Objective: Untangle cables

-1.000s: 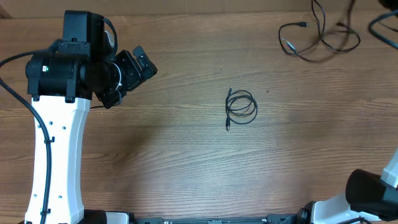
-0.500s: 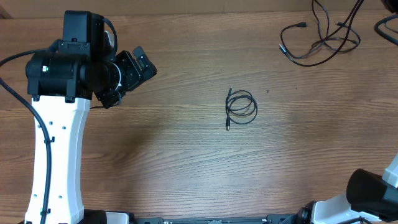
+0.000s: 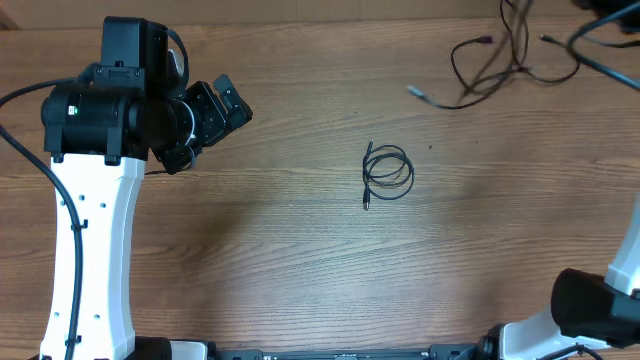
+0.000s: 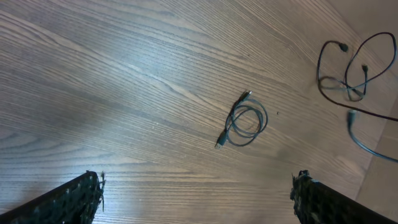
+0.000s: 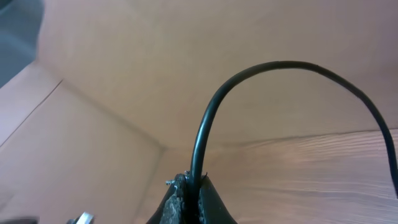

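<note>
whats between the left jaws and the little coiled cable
Nothing but bare wooden table. The stretch from the open left jaws to the coiled cable is clear in both the overhead and left wrist views.

worktop (image 3: 300, 260): brown wood-grain laminate, fills overhead view edge to edge | light: soft, even; pale bluish sheen (image 4: 143, 68) across grain in left wrist view | right wrist view: plain tan panels (image 5: 186, 56) above worktop, meeting at corner seam | top-left there: blurred grey patch (image 5: 15, 25)
</note>
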